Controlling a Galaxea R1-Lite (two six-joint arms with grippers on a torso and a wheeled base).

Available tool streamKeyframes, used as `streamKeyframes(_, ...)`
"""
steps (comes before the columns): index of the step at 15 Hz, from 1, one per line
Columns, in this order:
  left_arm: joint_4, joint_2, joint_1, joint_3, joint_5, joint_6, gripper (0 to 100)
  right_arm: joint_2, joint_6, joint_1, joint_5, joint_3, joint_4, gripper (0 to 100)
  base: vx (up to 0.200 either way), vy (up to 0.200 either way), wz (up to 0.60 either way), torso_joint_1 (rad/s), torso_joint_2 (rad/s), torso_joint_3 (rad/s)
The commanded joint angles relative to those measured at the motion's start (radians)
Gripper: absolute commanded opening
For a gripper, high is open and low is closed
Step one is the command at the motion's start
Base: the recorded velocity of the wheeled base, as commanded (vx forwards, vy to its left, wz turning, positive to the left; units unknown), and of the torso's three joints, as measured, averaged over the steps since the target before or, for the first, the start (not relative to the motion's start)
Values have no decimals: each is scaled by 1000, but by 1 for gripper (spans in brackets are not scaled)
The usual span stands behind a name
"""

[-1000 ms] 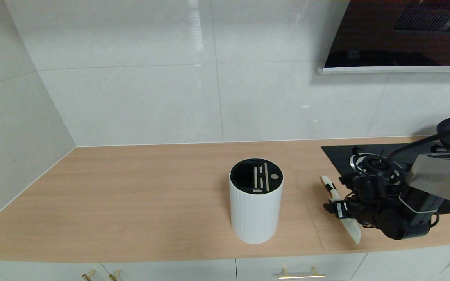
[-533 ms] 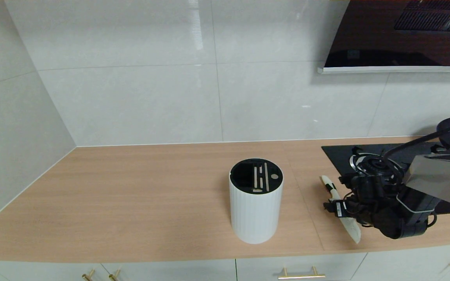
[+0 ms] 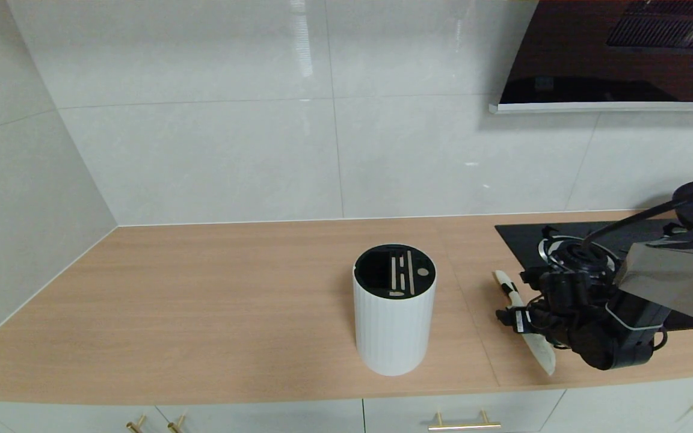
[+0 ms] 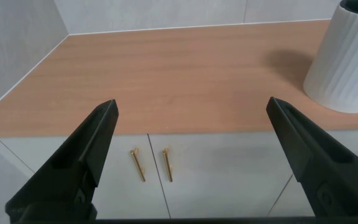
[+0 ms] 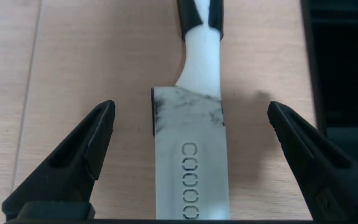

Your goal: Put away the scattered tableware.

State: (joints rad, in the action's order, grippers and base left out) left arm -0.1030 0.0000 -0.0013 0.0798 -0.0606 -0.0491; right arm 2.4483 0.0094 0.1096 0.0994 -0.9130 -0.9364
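Knife (image 3: pixel 540 352) flat on counter (image 3: pixel 232 300) between holder (image 3: pixel 393 325) and stove (image 3: pixel 521 237); right gripper (image 3: pixel 520 317) spread wide astride its blade, clear on either side; left gripper (image 4: pixel 190 106) likewise wide, above counter's front edge and cabinet doors (image 4: pixel 166 168).

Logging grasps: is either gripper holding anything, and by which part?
Nothing is held. The right gripper hovers, jaws open, astride the knife blade; the left gripper is open, empty.

Matt wood-grain countertop (image 3: pixel 232 300), glossy wall tiles (image 3: pixel 202 150)
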Motion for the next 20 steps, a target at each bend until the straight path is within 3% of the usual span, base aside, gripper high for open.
streamKeyframes(1,0,2,0,0,-1,0,100,6,0,1,-1,0,-1,100,0,0,0,0,0,0)
streamKeyframes(4,0,2,0,0,-1,0,100,12,0,1,-1,0,-1,100,0,0,0,0,0,0)
streamKeyframes(5,0,2,0,0,-1,5,100,15,0,1,-1,0,-1,0,0,0,0,0,0,0)
streamKeyframes(15,0,2,0,0,-1,5,100,18,0,1,0,8,1,0,0,0,0,0,0,0)
streamKeyframes(20,0,2,1,0,-5,5,100,-172,17,4,-15,103,-2,0,0,0,0,0,0,0)
